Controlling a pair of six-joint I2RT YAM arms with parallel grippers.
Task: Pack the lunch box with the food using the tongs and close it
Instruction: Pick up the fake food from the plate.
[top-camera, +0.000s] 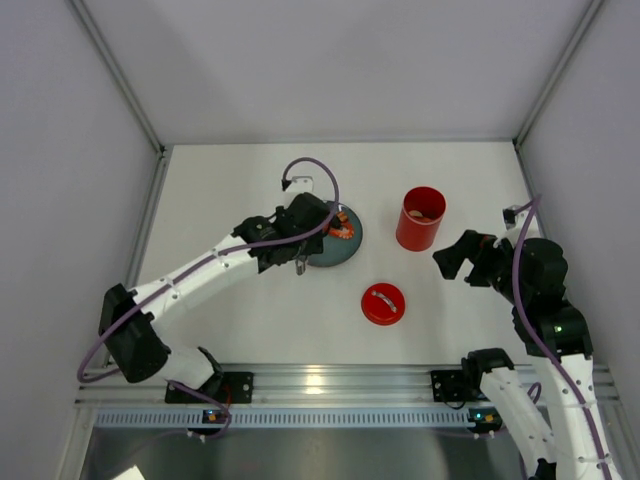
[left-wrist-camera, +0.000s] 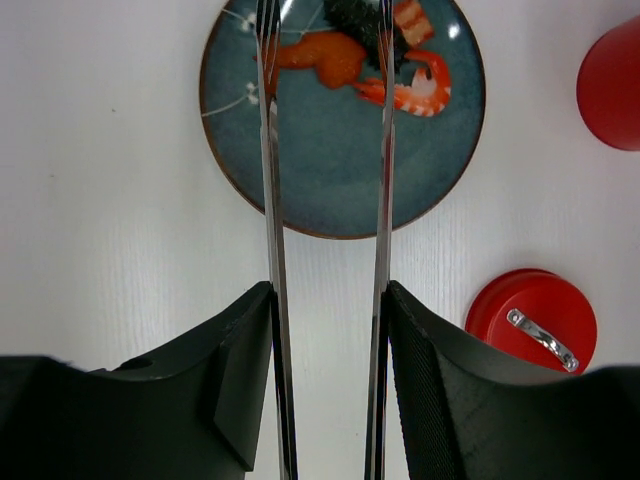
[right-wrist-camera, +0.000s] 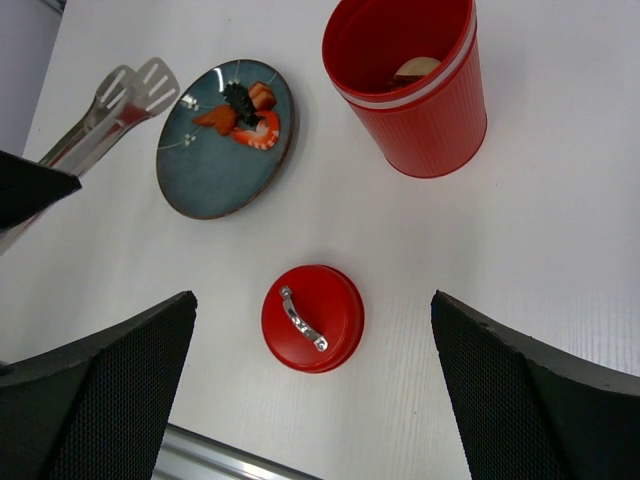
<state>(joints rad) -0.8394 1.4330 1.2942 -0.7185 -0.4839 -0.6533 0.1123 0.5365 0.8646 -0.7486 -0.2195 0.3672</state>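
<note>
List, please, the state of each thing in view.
lunch box: upright, open, one beige piece inside.
lid: off, lying on the table, handle up.
tongs: held by left pincer, arms apart.
plate: carries food.
right pincer: open, empty.

We see a white table (top-camera: 240, 320) with three things standing directly on it. A dark blue-grey plate (right-wrist-camera: 215, 165) sits near the middle, a little to the left. The red box (top-camera: 420, 220) stands upright to its right, apart from the plate, its mouth open to the top. The red lid (top-camera: 383, 304) lies flat nearer the front edge, handle (right-wrist-camera: 302, 318) up, between the two and touching neither. A metal rail (top-camera: 330, 380) runs along the near edge.
</note>
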